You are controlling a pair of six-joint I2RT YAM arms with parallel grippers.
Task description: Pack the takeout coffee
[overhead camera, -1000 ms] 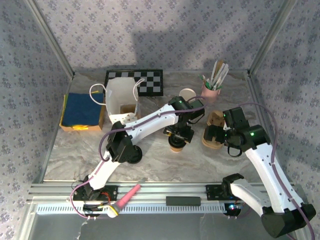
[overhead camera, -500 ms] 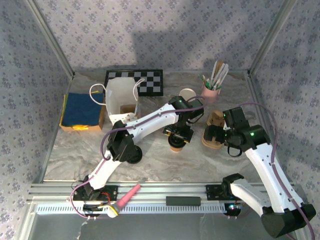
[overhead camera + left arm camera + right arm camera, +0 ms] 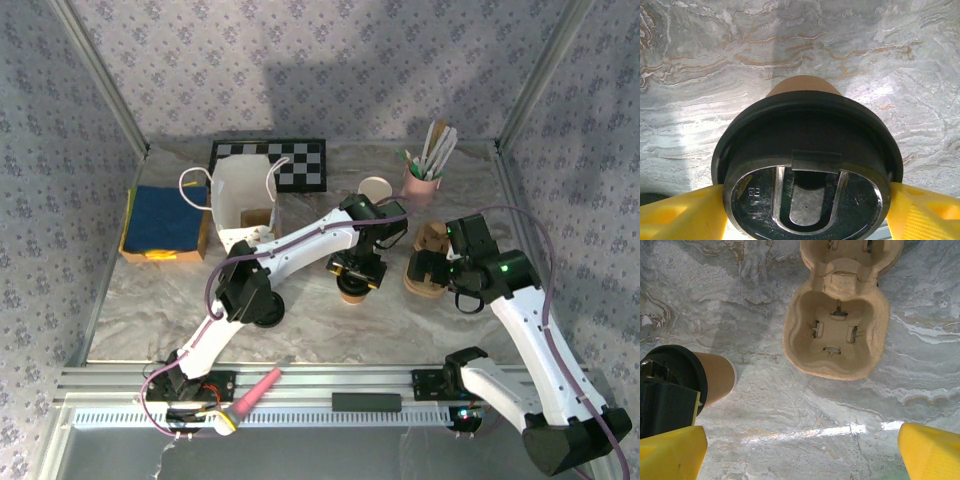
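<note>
The takeout coffee [image 3: 802, 84] is a tan-brown paper cup standing upright on the marble table, with a black lid [image 3: 805, 135] sitting on its top. My left gripper [image 3: 807, 200] is over it from above, and its yellow fingers [image 3: 680, 215] press both sides of the lid's rim. From above, the cup [image 3: 352, 292] shows just below the left gripper [image 3: 358, 268]. The right wrist view has the cup [image 3: 715, 377] at its left edge. My right gripper [image 3: 802, 450] is open with nothing between its fingers, hovering near a brown pulp cup carrier [image 3: 837, 330].
A white paper bag [image 3: 243, 200] with handles stands open at the back left, beside a blue cloth on a box [image 3: 165, 220]. A stack of cups [image 3: 375, 190], a pink cup of utensils [image 3: 423, 180] and a checkerboard [image 3: 285, 162] are at the back.
</note>
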